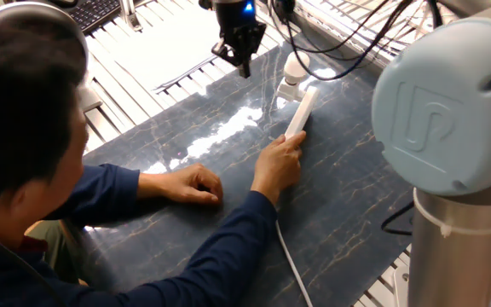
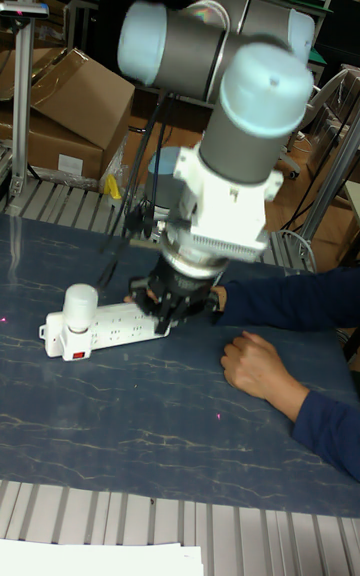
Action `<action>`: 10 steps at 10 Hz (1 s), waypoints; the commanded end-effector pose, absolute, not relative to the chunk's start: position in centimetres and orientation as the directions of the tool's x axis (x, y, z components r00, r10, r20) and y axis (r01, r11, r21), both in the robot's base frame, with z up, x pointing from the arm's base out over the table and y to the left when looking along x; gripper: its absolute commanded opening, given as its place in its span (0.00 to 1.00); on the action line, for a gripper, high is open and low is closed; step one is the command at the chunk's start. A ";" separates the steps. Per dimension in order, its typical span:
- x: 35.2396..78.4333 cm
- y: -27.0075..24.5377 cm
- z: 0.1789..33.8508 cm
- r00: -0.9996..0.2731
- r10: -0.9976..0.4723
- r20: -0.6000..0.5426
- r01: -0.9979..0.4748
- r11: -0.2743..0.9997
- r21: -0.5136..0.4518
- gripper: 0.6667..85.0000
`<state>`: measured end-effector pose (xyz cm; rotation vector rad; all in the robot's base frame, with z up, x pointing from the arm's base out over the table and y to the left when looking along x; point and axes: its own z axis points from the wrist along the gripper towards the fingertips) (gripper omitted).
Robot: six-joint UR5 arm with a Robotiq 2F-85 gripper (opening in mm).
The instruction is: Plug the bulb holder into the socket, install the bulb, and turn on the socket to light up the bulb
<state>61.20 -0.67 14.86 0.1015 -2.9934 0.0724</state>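
One long white rectangular power strip (image 1: 299, 112) lies on the dark blue marbled tabletop (image 1: 348, 196), and in the fixed view we see it run from about 1 o'clock down toward 7 o'clock, with its white cord (image 1: 291, 264) trailing off toward 6 o'clock. At the strip's far end, the 1 o'clock end in that view, the small white plug-in holder (image 2: 78, 327) is seated in an outlet, and the rounded white frosted bulb (image 2: 81, 300) stands upright in it. We cannot make out the holder's threaded opening, which the bulb covers. In the tall fixed view the same pair stands at the strip's 9 o'clock end, with a small red switch (image 2: 69, 354) on the holder.

We see the black two-finger gripper (image 1: 242, 64) hanging at about 10 o'clock from the bulb in the fixed view, near it but apart, with nothing between its fingers; how wide the fingers stand we cannot tell from either view. The grey and pale blue arm (image 2: 215, 66) fills the upper part of the tall view.

Two human hands rest on the tabletop. One hand (image 1: 280, 163) touches the near end of the strip; the other hand (image 1: 193, 183), loosely curled, lies at 9 o'clock from it, apart from the strip.
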 end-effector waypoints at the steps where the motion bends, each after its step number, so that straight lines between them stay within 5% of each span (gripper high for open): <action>1: 64.6 -1.9 11.5 -0.986 -0.139 0.095 -0.146 0.986 -0.078 0.00; 10: 62.2 -6.0 9.2 -0.943 -0.303 0.135 -0.313 0.948 -0.063 0.00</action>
